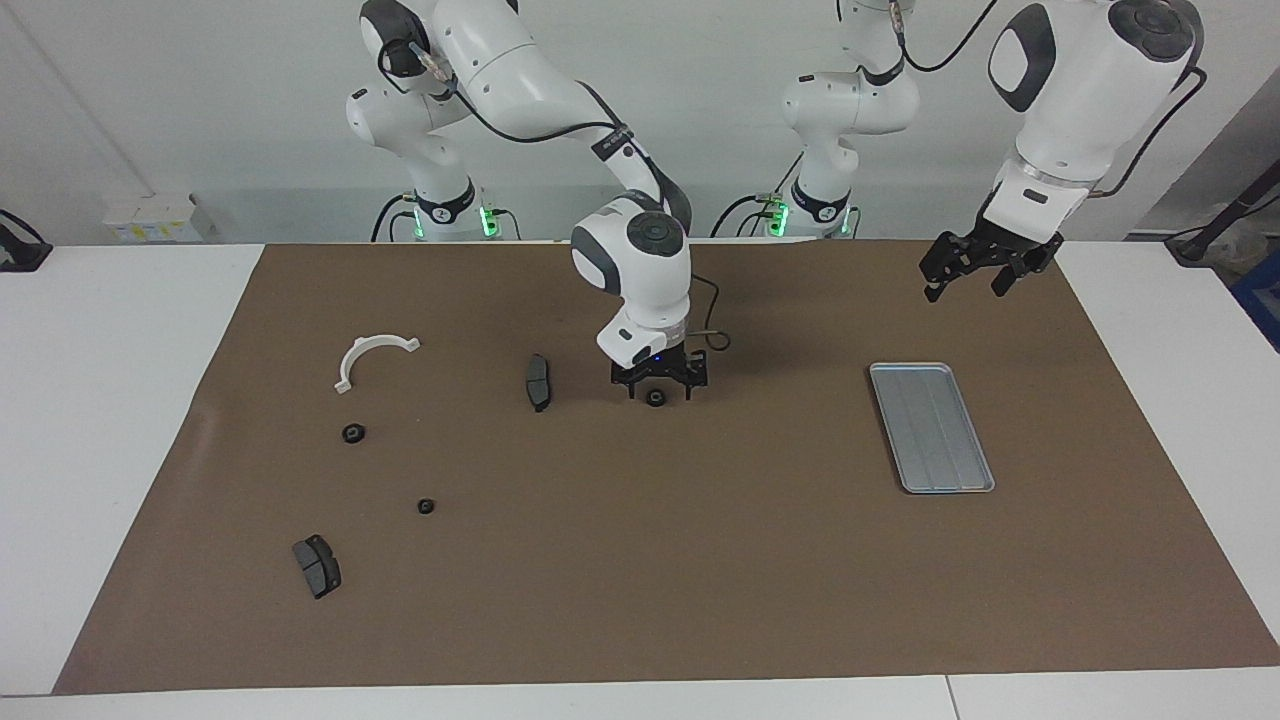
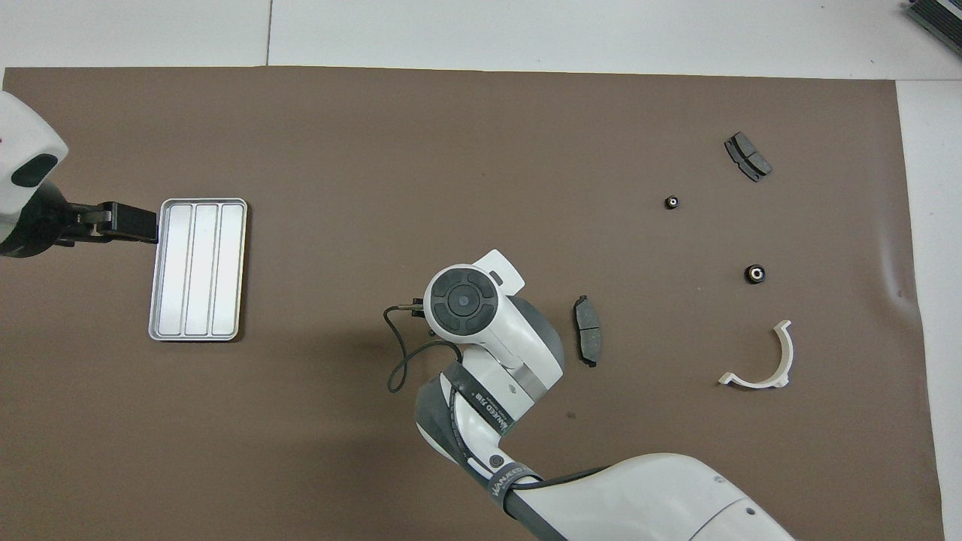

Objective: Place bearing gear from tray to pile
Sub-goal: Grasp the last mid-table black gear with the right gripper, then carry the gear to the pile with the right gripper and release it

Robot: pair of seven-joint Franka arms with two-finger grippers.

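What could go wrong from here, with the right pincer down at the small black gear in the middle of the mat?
1. The right pincer straddles the small gear low on the mat; if it closes off-centre, the round part might slip or roll away.
2. The brake pad lies beside it, toward the pile; a low carry there may knock it.
3. The left pincer waits above the mat near the tray, so it seems no risk.

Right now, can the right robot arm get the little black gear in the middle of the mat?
Probably yes. The right gripper is already down at the bearing gear, one finger on each side of it. The nearest brake pad sits only a short way off.
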